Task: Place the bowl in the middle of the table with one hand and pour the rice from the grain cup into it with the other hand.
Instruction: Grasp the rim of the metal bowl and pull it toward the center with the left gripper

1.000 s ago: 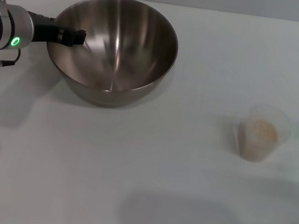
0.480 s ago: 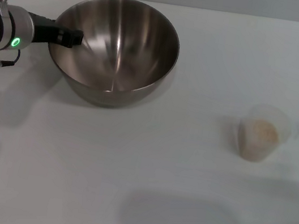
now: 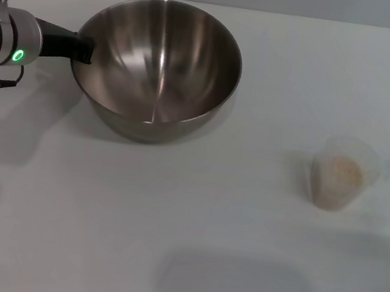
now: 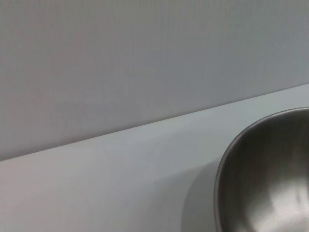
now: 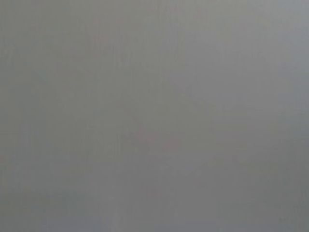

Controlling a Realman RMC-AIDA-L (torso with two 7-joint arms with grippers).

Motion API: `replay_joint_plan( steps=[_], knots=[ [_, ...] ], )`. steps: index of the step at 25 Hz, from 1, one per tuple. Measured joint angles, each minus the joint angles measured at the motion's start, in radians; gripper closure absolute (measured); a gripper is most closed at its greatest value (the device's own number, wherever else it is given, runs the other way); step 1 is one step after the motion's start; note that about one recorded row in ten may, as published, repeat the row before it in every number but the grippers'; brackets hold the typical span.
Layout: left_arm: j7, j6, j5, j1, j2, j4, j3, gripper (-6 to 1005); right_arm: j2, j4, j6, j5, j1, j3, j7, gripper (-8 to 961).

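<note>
The shiny steel bowl (image 3: 160, 65) stands on the white table (image 3: 169, 209) at the back left, and its inside looks empty. Part of its rim also shows in the left wrist view (image 4: 270, 179). My left gripper (image 3: 83, 51) comes in from the left, with its black tip at the bowl's left rim. Its fingers are closing on the rim. The translucent grain cup (image 3: 341, 174) stands upright at the right, holding pale rice (image 3: 340, 173). It is apart from the bowl. My right gripper is out of view, and the right wrist view shows only plain grey.
The left arm's silver wrist with a green light (image 3: 3, 39) hangs over the table's left side. A grey wall runs behind the table's far edge (image 4: 120, 130). Soft shadows lie on the near tabletop.
The bowl has shifted a little to the right. The left gripper's black tip, earlier reaching over the rim into the bowl, now sits back at the rim. The cup has not moved.
</note>
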Motion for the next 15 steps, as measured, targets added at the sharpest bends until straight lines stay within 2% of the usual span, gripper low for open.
replay_joint_plan(
  steps=[7,11,15],
  knots=[
    [0.000,-0.010,-0.005,-0.002,0.000,-0.008,-0.001,901,0.000,0.000,-0.001,0.000,0.000,0.000,0.000,127],
    [0.000,-0.022,-0.009,-0.002,0.000,-0.014,-0.001,911,0.000,0.000,-0.001,0.000,-0.001,0.000,0.000,127],
    [0.008,-0.094,-0.029,-0.027,0.000,-0.015,-0.054,915,0.000,0.000,-0.003,0.000,-0.001,0.000,0.000,127]
  ],
)
